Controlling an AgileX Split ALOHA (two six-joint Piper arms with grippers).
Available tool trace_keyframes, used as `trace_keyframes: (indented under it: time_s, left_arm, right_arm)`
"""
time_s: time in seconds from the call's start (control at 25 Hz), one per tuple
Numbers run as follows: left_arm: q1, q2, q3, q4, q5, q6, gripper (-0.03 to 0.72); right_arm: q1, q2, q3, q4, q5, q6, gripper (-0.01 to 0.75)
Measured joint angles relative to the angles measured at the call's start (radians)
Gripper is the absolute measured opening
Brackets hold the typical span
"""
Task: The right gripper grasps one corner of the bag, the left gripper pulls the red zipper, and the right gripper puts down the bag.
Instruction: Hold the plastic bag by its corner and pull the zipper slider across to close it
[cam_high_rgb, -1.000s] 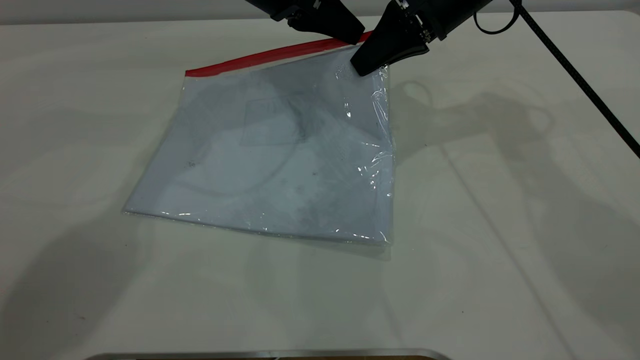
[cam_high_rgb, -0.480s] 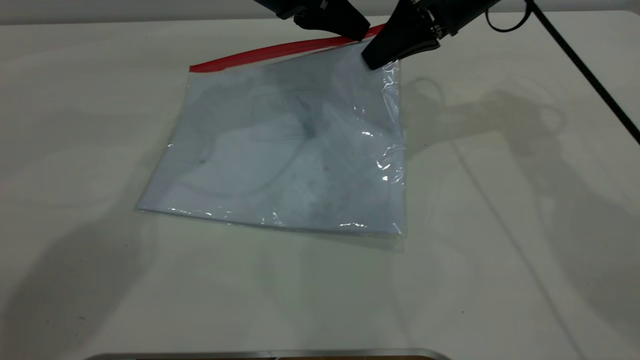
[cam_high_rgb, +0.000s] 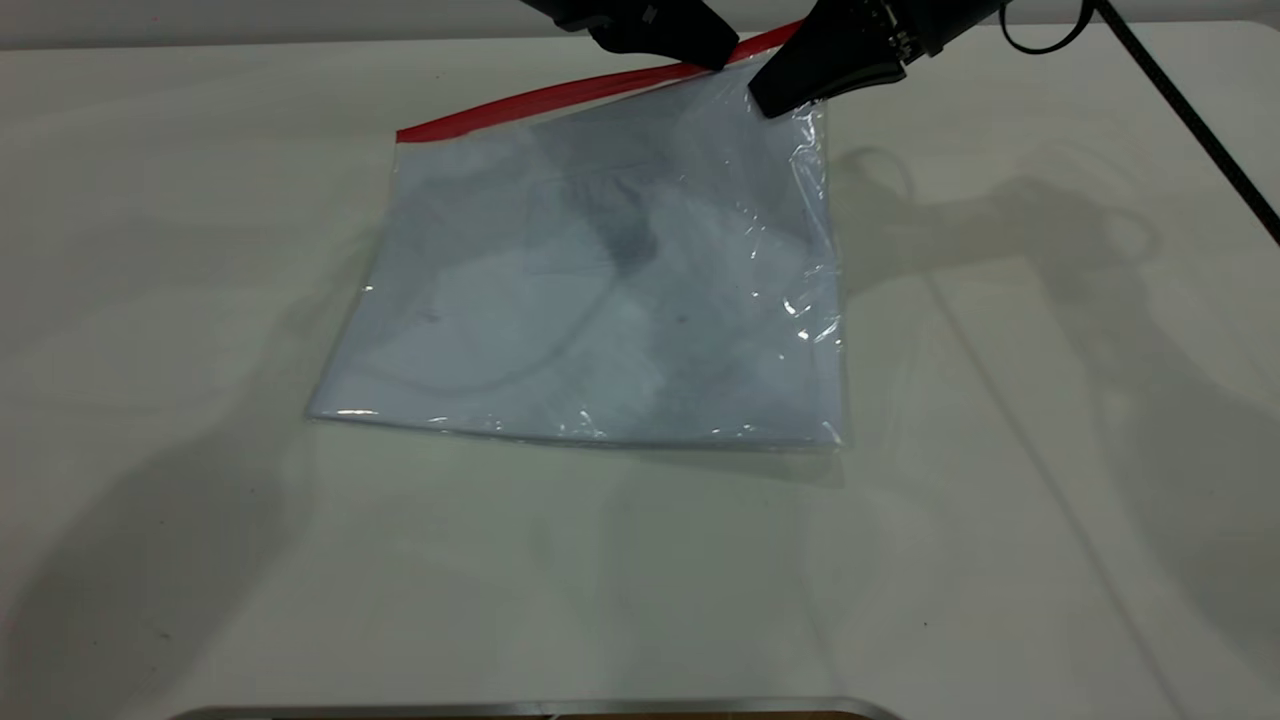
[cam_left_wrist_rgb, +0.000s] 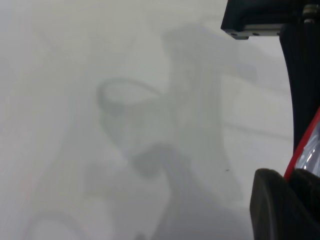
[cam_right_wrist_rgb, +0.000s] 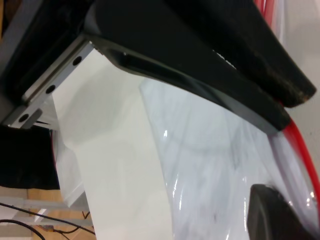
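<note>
The bag (cam_high_rgb: 600, 300) I hold is clear glossy plastic, crinkled, perhaps with paper inside; its zipper (cam_high_rgb: 560, 95) is smooth red plastic. The table (cam_high_rgb: 1000, 500) looks matt.

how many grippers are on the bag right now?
2. The left gripper is at the red zipper along the bag's far edge. The right gripper is shut on the corner of the bag beside it, holding that end raised.
</note>
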Motion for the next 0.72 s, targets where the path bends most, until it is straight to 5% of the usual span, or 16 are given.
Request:
trace_keyframes:
  time_s: [0.72]
  left_arm:
    - [0.006,0.000,0.000,0.068,-0.091,0.043,0.054]
  right_arm:
    - [-0.022,0.000,0.000,0.012,-0.012,-0.002,0.033]
